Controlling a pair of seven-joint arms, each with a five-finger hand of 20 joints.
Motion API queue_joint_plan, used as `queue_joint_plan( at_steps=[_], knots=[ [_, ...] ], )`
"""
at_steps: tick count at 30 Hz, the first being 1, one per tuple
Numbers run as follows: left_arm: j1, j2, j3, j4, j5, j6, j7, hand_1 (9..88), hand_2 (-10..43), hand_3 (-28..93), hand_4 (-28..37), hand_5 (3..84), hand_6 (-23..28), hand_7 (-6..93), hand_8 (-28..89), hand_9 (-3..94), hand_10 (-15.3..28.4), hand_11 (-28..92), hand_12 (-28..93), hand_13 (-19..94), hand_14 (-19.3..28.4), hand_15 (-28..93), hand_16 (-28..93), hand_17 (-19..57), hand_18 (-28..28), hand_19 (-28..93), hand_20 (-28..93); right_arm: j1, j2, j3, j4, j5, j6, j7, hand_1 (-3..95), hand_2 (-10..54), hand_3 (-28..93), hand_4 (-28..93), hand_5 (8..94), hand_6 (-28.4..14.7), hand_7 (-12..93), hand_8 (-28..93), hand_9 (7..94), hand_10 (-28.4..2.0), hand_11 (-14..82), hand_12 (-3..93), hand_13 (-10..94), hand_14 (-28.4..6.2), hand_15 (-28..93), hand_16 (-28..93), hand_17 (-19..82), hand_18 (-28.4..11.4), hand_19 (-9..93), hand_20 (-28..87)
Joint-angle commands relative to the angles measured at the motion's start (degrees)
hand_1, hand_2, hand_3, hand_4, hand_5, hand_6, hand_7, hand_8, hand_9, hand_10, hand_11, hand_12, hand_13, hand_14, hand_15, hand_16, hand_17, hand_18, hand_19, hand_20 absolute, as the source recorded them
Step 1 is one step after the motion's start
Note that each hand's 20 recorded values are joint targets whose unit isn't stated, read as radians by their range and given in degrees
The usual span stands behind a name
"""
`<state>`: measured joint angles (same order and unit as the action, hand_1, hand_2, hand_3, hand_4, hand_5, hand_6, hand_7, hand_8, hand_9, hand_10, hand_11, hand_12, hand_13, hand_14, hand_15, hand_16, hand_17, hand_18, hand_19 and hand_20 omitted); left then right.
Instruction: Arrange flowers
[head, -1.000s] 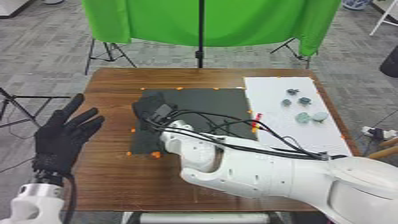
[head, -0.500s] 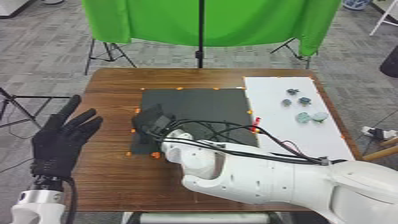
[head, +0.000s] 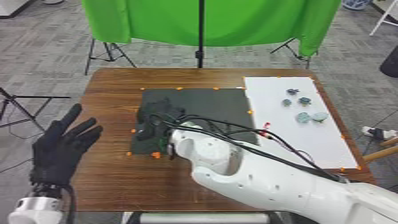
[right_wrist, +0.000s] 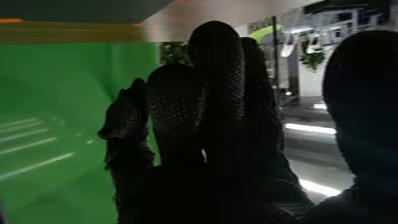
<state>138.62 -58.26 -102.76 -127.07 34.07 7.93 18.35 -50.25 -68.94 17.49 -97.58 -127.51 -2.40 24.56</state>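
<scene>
My right hand (head: 158, 114) is over the left part of the dark mat (head: 204, 96), palm largely hidden by cables. In the right wrist view, my right hand (right_wrist: 218, 112) is open with straight fingers, the thumb apart from them, and holds nothing. At the left table edge, my left hand (head: 60, 152) is open and empty. Right of the mat, a white sheet (head: 275, 95) bears small dark blue-green flowers (head: 305, 100) towards the back and pale green pieces (head: 303, 117) (head: 320, 117) nearer the middle.
A small red object (head: 266, 127) is attached to the cables of my right arm, above the left side of the white sheet. Orange markers (head: 156, 155) border the mat. Behind the brown table (head: 115, 87) hangs a green cloth (head: 151, 22) on a stand.
My right hand has turned and shifted slightly right over the mat, and its forearm has swung lower. My left hand has moved slightly nearer the bottom edge. The flowers have stayed put.
</scene>
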Motion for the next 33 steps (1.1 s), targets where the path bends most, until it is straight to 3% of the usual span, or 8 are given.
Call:
queue_joint_plan(
  at_steps=[1, 4, 7, 11, 21, 23, 25, 33],
  knots=[
    [5.48, -1.16, -0.06, 0.09, -1.55, 1.30, 1.24, 16.3, 6.2, 76, -28.3, 30.1, 4.4, 12.1, -10, 30.6, 18.9, 21, 12, 21, 28.2, 46, -6, -11.3, 28.4, 51, 5, -4.86, 10.40, 8.28, -9.27, 3.16, 5.13, 3.70, 29.4, -9.5, 71, -28, 59.0, 0.4, 14, -12, 71.9, -11.3, 51.3, 20.6, 63, -10.0, 80, 21, 21, -24.5, 82, 54],
    [6.21, -1.68, 0.42, 0.33, -4.01, 0.83, 2.80, 16.3, 6.2, 76, -28.3, 30.1, 4.4, 12.1, -10, 30.7, 18.9, 21, 12, 21, 28.2, 46, -6, -11.2, 28.4, 51, 5, -9.59, 14.50, 15.26, -12.66, 6.34, 7.38, 6.34, 29.7, -9.5, 71, -28, 59.2, 0.4, 14, -12, 71.6, -11.6, 50.1, 19.8, 63, -10.4, 80, 20, 20, -24.5, 81, 54],
    [6.29, -2.68, 0.41, 0.26, -2.99, 1.05, 2.22, 16.3, 6.1, 76, -28.3, 30.1, 4.4, 12.2, -10, 30.8, 19.0, 21, 12, 21, 28.2, 46, -6, -11.2, 28.4, 51, 5, -14.52, 19.13, 22.17, -15.31, 7.86, 9.45, 9.40, 29.4, -9.5, 72, -28, 59.4, 0.1, 14, -12, 70.6, -11.8, 45.1, 17.9, 60, -11.0, 77, 18, 19, -24.4, 79, 54],
    [6.68, -3.02, 0.57, 0.08, -2.93, 0.92, 2.77, 16.2, 6.1, 76, -28.3, 30.2, 4.4, 12.2, -10, 30.9, 18.9, 21, 12, 21, 28.2, 46, -6, -11.1, 28.4, 51, 5, -22.37, 25.59, 30.94, -17.86, 8.45, 13.40, 13.70, 30.2, -9.5, 73, -28, 59.3, -0.1, 14, -12, 69.1, -12.1, 39.5, 16.5, 58, -11.2, 74, 16, 17, -24.2, 76, 52],
    [4.92, -4.23, 1.77, 0.37, -2.14, 0.90, 2.49, 16.1, 6.0, 76, -28.3, 30.2, 4.3, 12.3, -10, 30.9, 19.0, 21, 12, 21, 28.2, 46, -6, -10.9, 28.4, 52, 6, -34.18, 31.92, 44.81, -15.05, 5.84, 17.10, 23.62, 32.0, -9.5, 76, -28, 60.0, -0.2, 15, -12, 65.9, -13.5, 31.1, 15.4, 56, -12.3, 70, 13, 17, -24.2, 75, 50],
    [3.86, -4.04, 2.66, 0.56, -2.53, 1.19, 3.21, 16.1, 6.1, 76, -28.3, 30.2, 4.4, 12.2, -10, 30.9, 19.0, 21, 12, 21, 28.2, 46, -6, -10.9, 28.4, 51, 6, -35.18, 32.72, 45.50, -14.12, 4.57, 17.11, 26.08, 33.2, -9.5, 77, -28, 60.1, 0.0, 16, -13, 65.5, -13.5, 30.3, 15.4, 56, -12.3, 70, 13, 17, -23.7, 75, 50],
    [3.13, -4.22, 2.68, 0.70, -1.85, 0.60, 2.37, 16.1, 6.1, 76, -28.3, 30.3, 4.4, 12.2, -10, 31.0, 19.1, 21, 12, 21, 28.2, 46, -6, -10.9, 28.4, 51, 6, -35.92, 33.38, 45.73, -13.19, 4.09, 16.20, 27.32, 33.7, -9.5, 78, -28, 60.2, 0.2, 16, -13, 65.2, -13.6, 29.8, 15.4, 56, -12.6, 70, 13, 17, -23.5, 75, 50],
    [3.95, -3.71, 2.87, 0.54, -2.36, 0.96, 3.28, 16.2, 6.1, 76, -28.3, 30.3, 4.4, 12.1, -10, 30.9, 19.1, 21, 12, 21, 28.2, 46, -6, -10.9, 28.4, 51, 6, -29.09, 34.37, 35.38, -6.36, 2.05, 14.43, 29.38, 33.7, -9.5, 79, -28, 59.2, 0.9, 16, -13, 62.7, -14.1, 27.8, 15.3, 55, -12.7, 70, 12, 17, -23.6, 75, 49]
  ],
)
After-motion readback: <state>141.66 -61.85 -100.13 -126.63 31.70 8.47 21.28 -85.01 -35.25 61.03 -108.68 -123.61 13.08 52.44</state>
